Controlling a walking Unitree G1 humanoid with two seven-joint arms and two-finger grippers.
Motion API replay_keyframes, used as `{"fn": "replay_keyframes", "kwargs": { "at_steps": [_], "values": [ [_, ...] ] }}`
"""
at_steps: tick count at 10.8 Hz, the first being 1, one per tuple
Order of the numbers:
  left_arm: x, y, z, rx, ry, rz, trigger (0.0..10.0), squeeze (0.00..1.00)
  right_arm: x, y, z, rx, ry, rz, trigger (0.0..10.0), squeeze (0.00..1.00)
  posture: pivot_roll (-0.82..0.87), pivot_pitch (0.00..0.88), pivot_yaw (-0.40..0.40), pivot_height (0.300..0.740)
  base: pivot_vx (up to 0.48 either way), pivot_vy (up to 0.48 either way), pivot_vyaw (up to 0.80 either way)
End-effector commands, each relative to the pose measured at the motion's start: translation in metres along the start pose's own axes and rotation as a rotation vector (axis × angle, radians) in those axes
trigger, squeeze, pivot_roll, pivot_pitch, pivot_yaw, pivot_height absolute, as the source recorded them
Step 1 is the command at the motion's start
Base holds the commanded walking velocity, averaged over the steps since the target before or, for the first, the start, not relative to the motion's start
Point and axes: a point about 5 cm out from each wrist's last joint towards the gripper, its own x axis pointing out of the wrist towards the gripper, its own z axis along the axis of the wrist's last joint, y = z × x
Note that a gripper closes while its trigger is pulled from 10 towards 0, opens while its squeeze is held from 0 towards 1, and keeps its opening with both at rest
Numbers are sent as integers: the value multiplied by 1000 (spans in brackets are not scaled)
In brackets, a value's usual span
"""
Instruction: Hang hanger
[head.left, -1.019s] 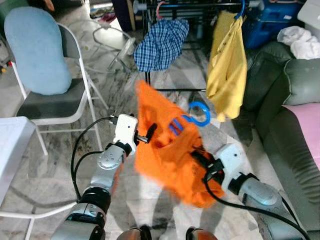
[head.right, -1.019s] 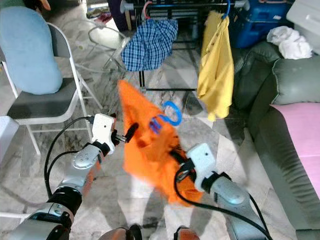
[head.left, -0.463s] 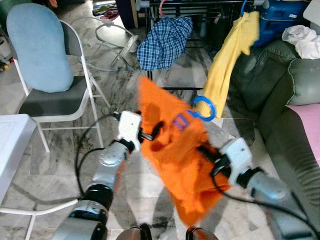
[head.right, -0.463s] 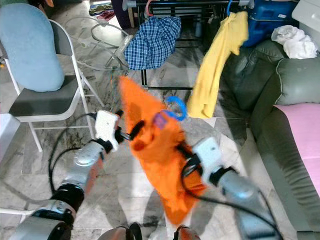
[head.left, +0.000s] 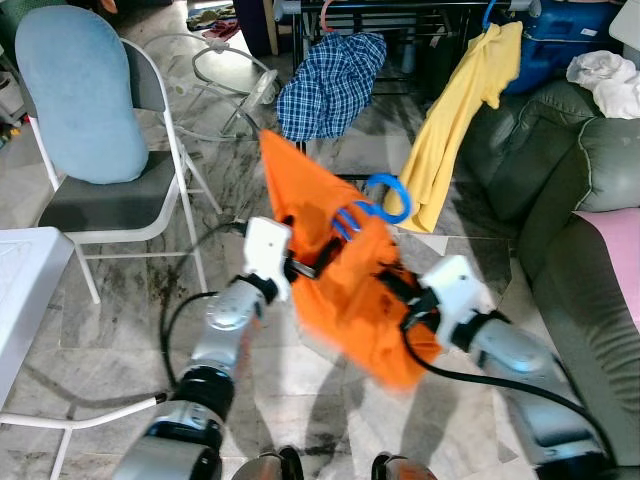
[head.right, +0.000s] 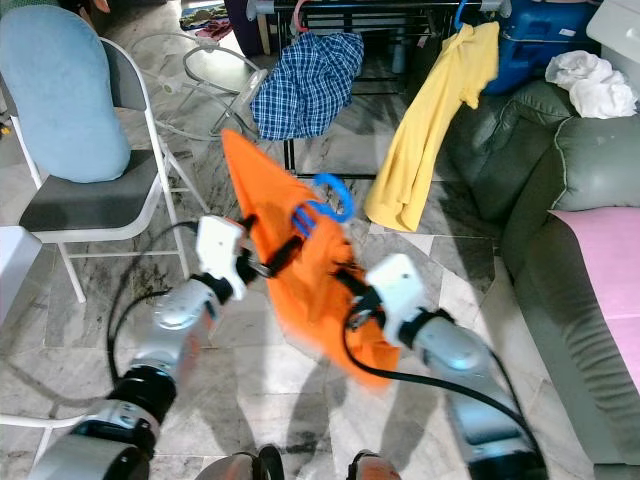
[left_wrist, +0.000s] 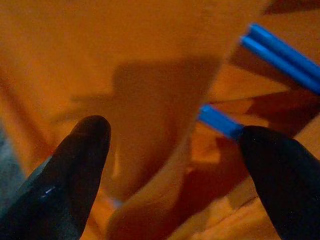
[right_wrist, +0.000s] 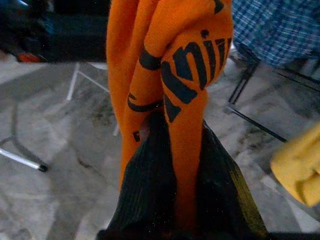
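An orange shirt (head.left: 345, 305) with black lettering hangs on a blue hanger, whose hook (head.left: 388, 196) sticks up above it. I hold both in mid-air between my two grippers, in front of the dark clothes rack (head.left: 400, 6). My left gripper (head.left: 305, 268) reaches into the shirt from the left. Its fingers (left_wrist: 75, 170) stand apart, with a cloth fold and a blue hanger bar (left_wrist: 280, 55) between them. My right gripper (head.left: 400, 295) is shut on a bunch of the orange cloth (right_wrist: 185, 90) on the shirt's right side.
On the rack hang a plaid shirt (head.left: 330, 85) and a yellow shirt (head.left: 455, 130). A folding chair (head.left: 100, 190) with a blue cushion stands at the left, and a white table corner (head.left: 20, 290) below it. A grey-green sofa (head.left: 590, 170) lines the right. Marble floor lies between.
Both grippers have lifted the orange shirt and hanger up and a little left, toward the rack. The yellow shirt swung out to the left a second ago and stays there.
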Motion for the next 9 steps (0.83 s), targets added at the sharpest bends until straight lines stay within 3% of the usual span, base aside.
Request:
{"fn": "replay_keyframes", "kwargs": {
  "at_steps": [1, 2, 3, 4, 9],
  "values": [
    [-1, -3, -4, 1, 19, -23, 10000, 0, 4, 5, 9, -7, -38, 44, 10000, 0, -187, 142, 87, 740, 0, 0, 0],
    [1, -4, -2, 14, 17, -26, 10000, 0, 2, 11, 12, 2, -42, 87, 10000, 0, -193, 140, 88, 740, 0, 0, 0],
    [3, 1, 0, 33, 15, 8, 6000, 0, -5, 15, 16, 8, -42, 134, 10000, 0, -196, 139, 90, 740, 0, 0, 0],
    [3, 6, 2, 28, 8, 18, 0, 0, -17, 13, 17, 7, -32, 142, 10000, 0, -204, 137, 95, 740, 0, 0, 0],
    [2, 25, 3, 135, 64, 94, 0, 0, -60, 6, 11, 10, 79, 151, 10000, 0, -233, 136, 109, 740, 0, 0, 0]
  ]
}}
